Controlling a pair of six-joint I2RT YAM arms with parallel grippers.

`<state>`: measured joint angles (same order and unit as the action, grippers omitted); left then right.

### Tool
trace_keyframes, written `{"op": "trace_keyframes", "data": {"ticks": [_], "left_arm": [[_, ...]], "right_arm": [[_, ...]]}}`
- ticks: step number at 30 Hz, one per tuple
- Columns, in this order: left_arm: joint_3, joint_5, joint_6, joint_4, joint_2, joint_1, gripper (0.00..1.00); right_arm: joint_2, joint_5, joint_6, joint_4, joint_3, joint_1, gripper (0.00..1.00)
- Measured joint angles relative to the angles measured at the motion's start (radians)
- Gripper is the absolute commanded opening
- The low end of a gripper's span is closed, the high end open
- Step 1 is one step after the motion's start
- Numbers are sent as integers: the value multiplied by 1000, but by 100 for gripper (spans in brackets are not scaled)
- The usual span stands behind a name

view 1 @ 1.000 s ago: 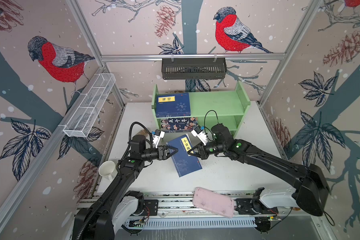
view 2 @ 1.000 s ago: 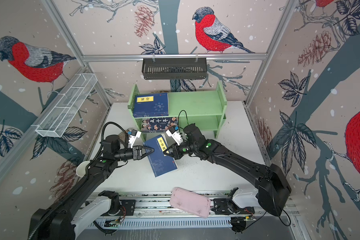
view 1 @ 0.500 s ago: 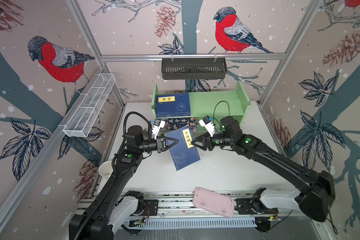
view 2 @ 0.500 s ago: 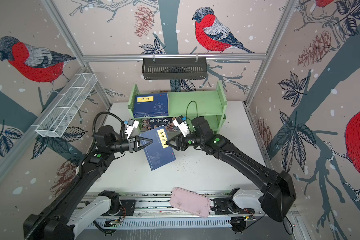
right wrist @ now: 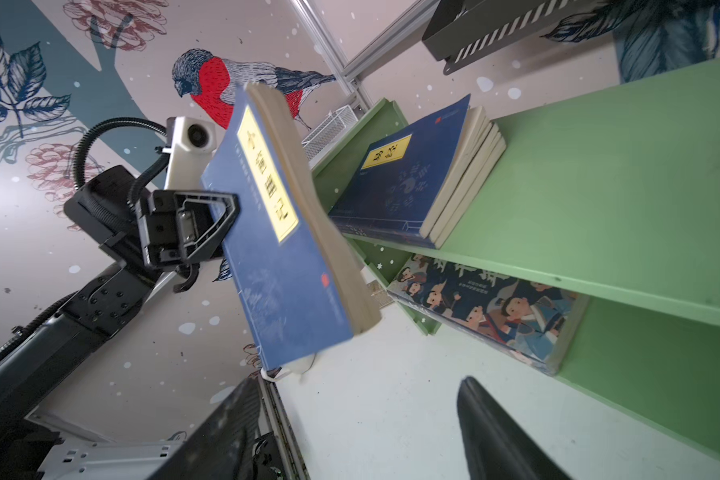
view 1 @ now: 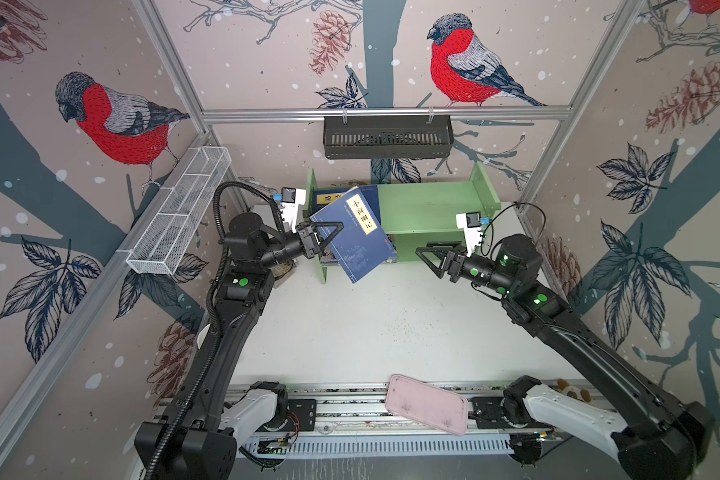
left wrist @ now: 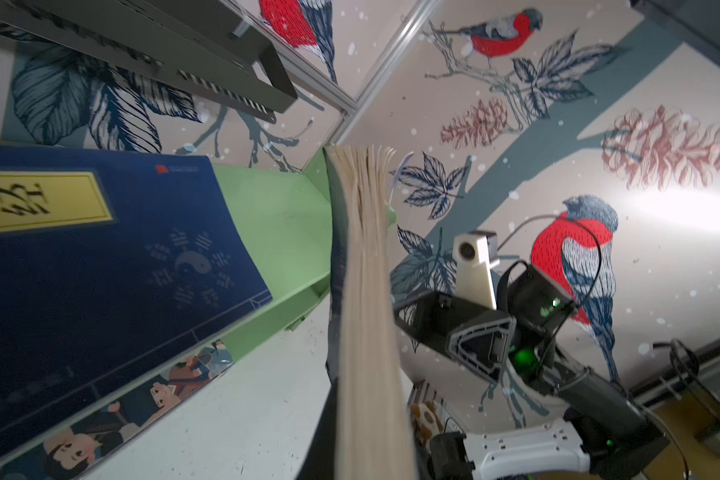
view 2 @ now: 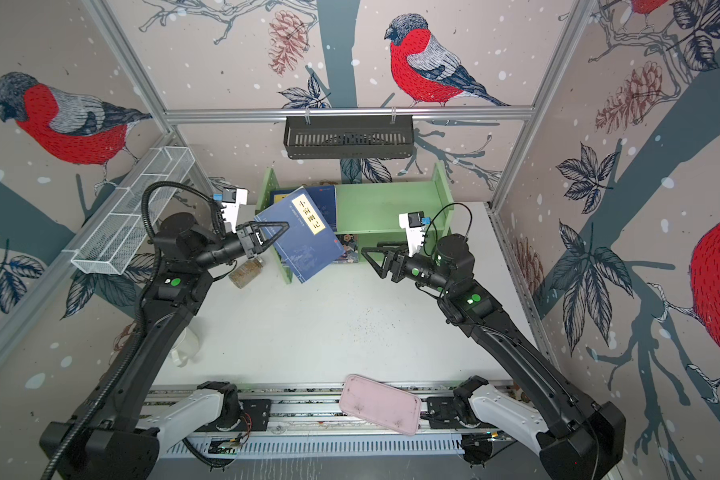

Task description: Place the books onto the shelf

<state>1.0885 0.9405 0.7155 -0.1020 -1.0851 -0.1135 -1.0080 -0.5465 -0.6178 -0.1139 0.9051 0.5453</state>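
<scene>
My left gripper (view 1: pixel 336 229) (view 2: pixel 281 230) is shut on a navy book with a yellow label (view 1: pixel 352 232) (view 2: pixel 304 237) (right wrist: pixel 275 249). It holds the book tilted in the air before the left end of the green shelf (view 1: pixel 429 208) (view 2: pixel 383 203) (right wrist: pixel 599 187). In the left wrist view the book's page edge (left wrist: pixel 366 311) runs between the jaws. A stack of three navy books (right wrist: pixel 412 183) (left wrist: pixel 100 270) lies on the upper tier. The cartoon book (right wrist: pixel 495 311) (view 2: pixel 348 245) lies on the lower tier. My right gripper (view 1: pixel 427 255) (view 2: pixel 375 255) (right wrist: pixel 362 436) hangs open and empty to the right of the held book.
A pink tray (view 1: pixel 427 409) lies on the front rail. The black slotted basket (view 1: pixel 387 135) hangs above the shelf. A white wire basket (view 1: pixel 179 216) is on the left wall. A jar (view 2: pixel 246 272) and a white mug (view 2: pixel 186 349) stand by the left arm.
The left gripper shut on the book. The right gripper let go, opened and drew back to the right. The left arm raised the book toward the shelf's left end.
</scene>
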Motion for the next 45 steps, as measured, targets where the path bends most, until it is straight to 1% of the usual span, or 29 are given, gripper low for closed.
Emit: {"op": "trace_keyframes", "data": {"ticks": [2, 5, 7, 10, 15, 18, 22, 27, 31, 33, 34, 36, 37, 39, 40, 41, 43, 44, 45], "left_arm": [[-24, -29, 122, -95, -20, 16, 0], [-45, -33, 263, -208, -46, 27, 0], [-53, -36, 337, -282, -55, 30, 0], [-63, -35, 414, -376, -57, 32, 0], [-99, -35, 480, -475, -46, 33, 0], [-132, -34, 499, -499, -40, 33, 0], [-140, -35, 516, -508, -40, 33, 0], [-142, -35, 533, -547, -40, 33, 0], [-161, -36, 541, -569, -34, 34, 0], [-171, -36, 542, -569, -29, 34, 0], [-174, -37, 542, -570, -26, 34, 0], [-180, -41, 542, -569, -21, 34, 0], [-182, -51, 541, -570, -19, 34, 0], [-184, -67, 539, -569, -16, 37, 4], [-184, -77, 535, -568, -13, 38, 8], [-184, -84, 531, -568, -9, 38, 16], [-184, -84, 512, -565, 0, 38, 35], [-183, -69, 500, -558, 6, 38, 40], [-180, -49, 487, -544, 12, 37, 42]], "right_arm": [[-14, -2, -39, -40, -28, 43, 76], [-45, 12, -66, -105, -47, 117, 76], [-80, 26, -70, -142, -40, 151, 76], [-148, 52, -90, -171, -3, 165, 74], [-240, 55, -140, -259, 19, 193, 73], [-288, 52, -169, -337, 31, 207, 72], [-328, 42, -198, -417, 32, 216, 72], [-369, 20, -225, -484, 53, 222, 67], [-398, 0, -250, -547, 58, 224, 56], [-413, -4, -273, -571, 67, 226, 47], [-421, -10, -273, -583, 74, 226, 41], [-438, -26, -276, -600, 95, 226, 21], [-447, -33, -276, -605, 108, 226, 13], [-469, -69, -295, -605, 146, 219, 12], [-478, -91, -294, -595, 166, 211, 11], [-484, -114, -293, -581, 183, 204, 11], [-486, -155, -283, -541, 214, 187, 11], [-485, -176, -266, -513, 234, 176, 11], [-482, -191, -254, -485, 250, 165, 12]]}}
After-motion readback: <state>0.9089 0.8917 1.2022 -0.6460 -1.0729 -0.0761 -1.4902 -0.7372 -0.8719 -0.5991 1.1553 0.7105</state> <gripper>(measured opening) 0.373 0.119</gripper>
